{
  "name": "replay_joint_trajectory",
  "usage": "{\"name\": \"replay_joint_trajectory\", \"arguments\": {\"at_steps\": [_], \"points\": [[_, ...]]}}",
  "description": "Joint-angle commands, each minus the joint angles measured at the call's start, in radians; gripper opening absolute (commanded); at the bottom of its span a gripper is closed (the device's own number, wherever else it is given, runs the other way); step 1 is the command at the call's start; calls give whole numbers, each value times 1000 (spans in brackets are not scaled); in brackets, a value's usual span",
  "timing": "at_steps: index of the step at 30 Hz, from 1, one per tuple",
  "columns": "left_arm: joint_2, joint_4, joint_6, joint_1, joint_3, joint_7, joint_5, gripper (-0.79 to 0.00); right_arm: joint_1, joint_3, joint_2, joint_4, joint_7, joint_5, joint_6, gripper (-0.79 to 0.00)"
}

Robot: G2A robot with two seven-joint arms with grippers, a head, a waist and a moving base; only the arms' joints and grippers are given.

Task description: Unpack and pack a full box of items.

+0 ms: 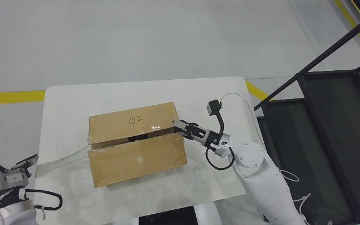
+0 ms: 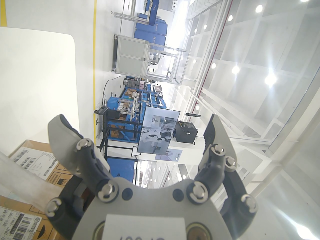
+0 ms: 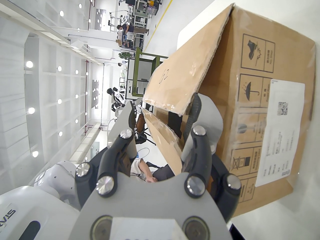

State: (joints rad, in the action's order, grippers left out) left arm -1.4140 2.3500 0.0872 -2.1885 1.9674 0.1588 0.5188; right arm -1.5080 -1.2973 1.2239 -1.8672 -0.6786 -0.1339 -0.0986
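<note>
The box (image 1: 135, 143) sat in the middle of the desk (image 1: 67, 101), its top flaps parted a crack, so I judged we were opening it. My right jaws stood part-open astride the far flap's (image 3: 175, 81) corner. My left jaws gaped wide beside the desk's left edge. Next I needed to pinch that flap and fold it back.

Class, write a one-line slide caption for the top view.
Right tool at the end of a partly open cardboard box on a white table.
</note>
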Motion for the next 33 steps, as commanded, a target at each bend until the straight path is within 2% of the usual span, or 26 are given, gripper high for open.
{"name": "replay_joint_trajectory", "arguments": {"at_steps": [1,20,33], "points": [[0,0,0,0,0,0,0,0,8,6,0,-3,9,5,-4,-406],[0,0,0,0,0,0,0,0,71,58,5,-1,77,3,-21,-366],[0,0,0,0,0,0,0,0,3,24,-13,-19,-4,14,-45,-434]]}}
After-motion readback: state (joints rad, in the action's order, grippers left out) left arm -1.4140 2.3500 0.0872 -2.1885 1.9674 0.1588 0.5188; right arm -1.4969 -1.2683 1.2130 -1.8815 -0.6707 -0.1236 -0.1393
